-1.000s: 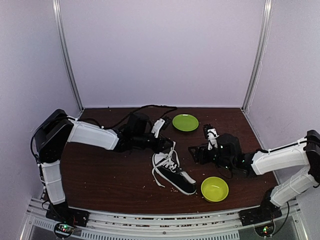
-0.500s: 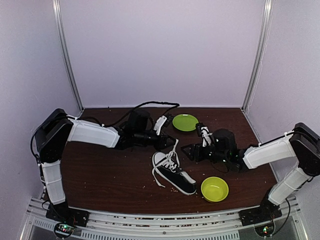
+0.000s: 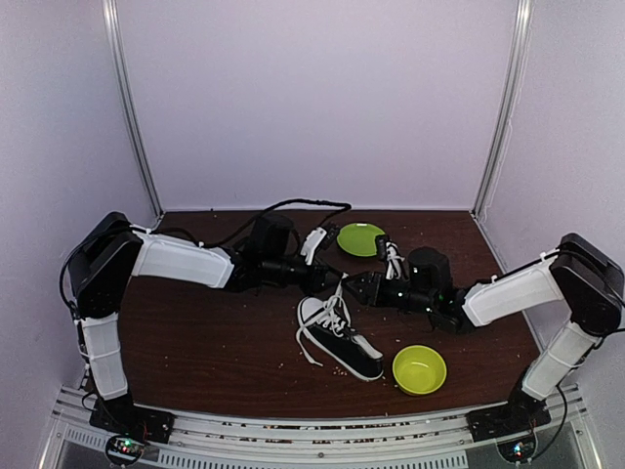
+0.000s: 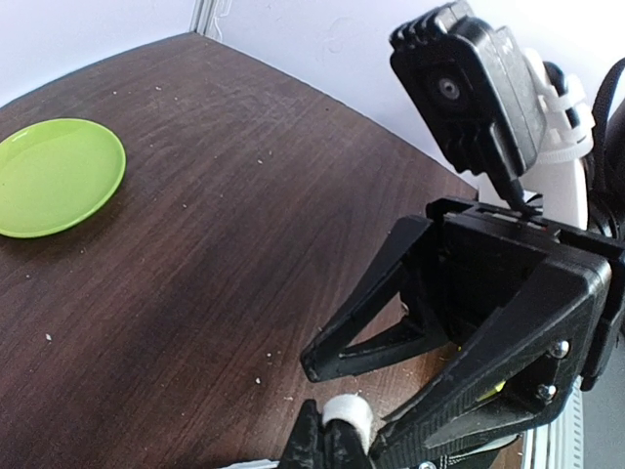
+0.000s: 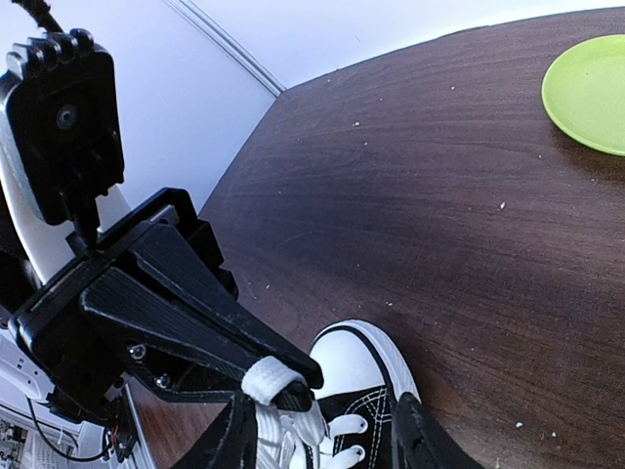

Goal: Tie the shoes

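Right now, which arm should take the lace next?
Right, probably. The right claw is open beside the raised lace above the sneaker; the left claw is shut on that lace.

One black sneaker [image 3: 339,340] lying centrally, one green plate [image 3: 361,239] sitting at its twelve o'clock, one green bowl [image 3: 419,369] at four o'clock, two arms extending inward, left arm [image 3: 186,264], right arm [image 3: 508,296].

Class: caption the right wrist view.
Left pincer pinching a white lace above the black sneaker, green plate beyond.

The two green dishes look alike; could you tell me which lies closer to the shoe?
The bowl, in front beside the shoe's heel; the plate lies farther back.
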